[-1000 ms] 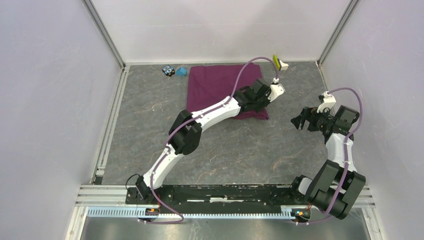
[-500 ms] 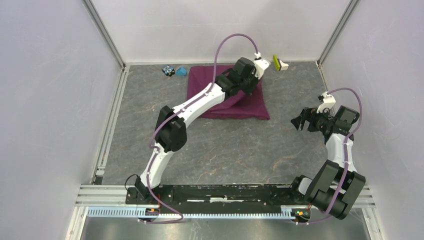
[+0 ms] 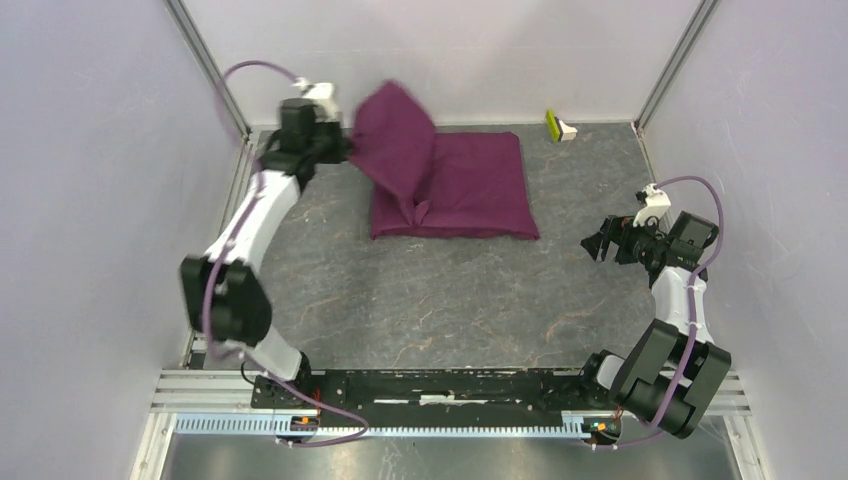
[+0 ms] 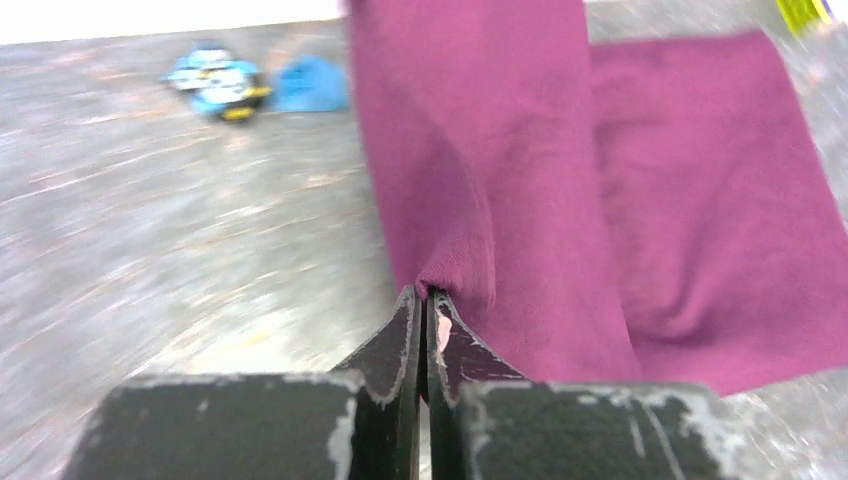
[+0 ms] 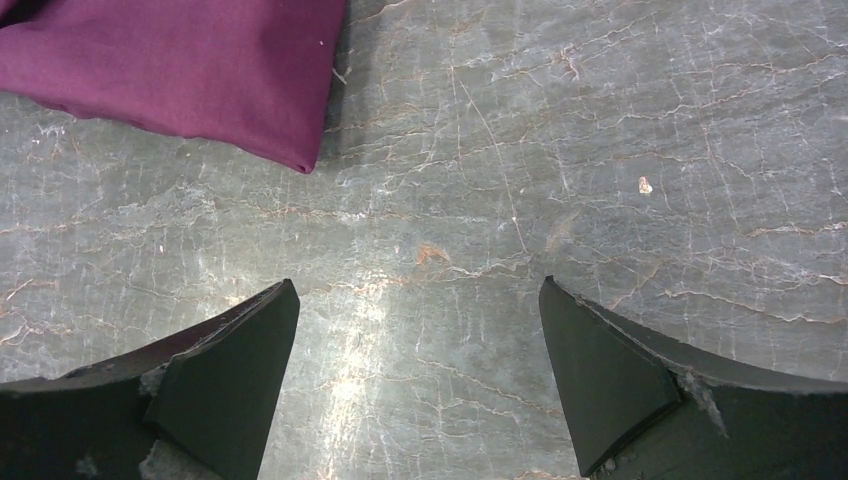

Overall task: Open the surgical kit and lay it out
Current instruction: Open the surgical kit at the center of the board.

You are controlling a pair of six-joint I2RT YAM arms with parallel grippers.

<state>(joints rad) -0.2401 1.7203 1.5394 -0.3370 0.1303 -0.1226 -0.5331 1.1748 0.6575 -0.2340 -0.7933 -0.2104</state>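
The surgical kit is a folded purple cloth wrap (image 3: 470,185) lying at the back middle of the table. One flap (image 3: 395,140) is lifted off it and drawn up toward the back left. My left gripper (image 3: 343,150) is shut on the edge of that flap, and the left wrist view shows the fingertips (image 4: 425,293) pinching a fold of the purple cloth (image 4: 500,150). My right gripper (image 3: 598,243) hovers open over bare table to the right of the wrap, with nothing between its fingers (image 5: 415,300). The wrap's near right corner (image 5: 200,70) shows beyond it. Whatever the wrap holds is hidden.
A small blue block (image 4: 310,85) and a black-and-blue toy-like object (image 4: 220,85) lie on the table beyond the lifted flap, at the back left. A yellow-green and white item (image 3: 558,126) sits at the back wall, right of the wrap. Walls enclose three sides.
My left arm has swung from the wrap's right side across to the back left, pulling a flap of the cloth up and over with it. The right arm has not moved.
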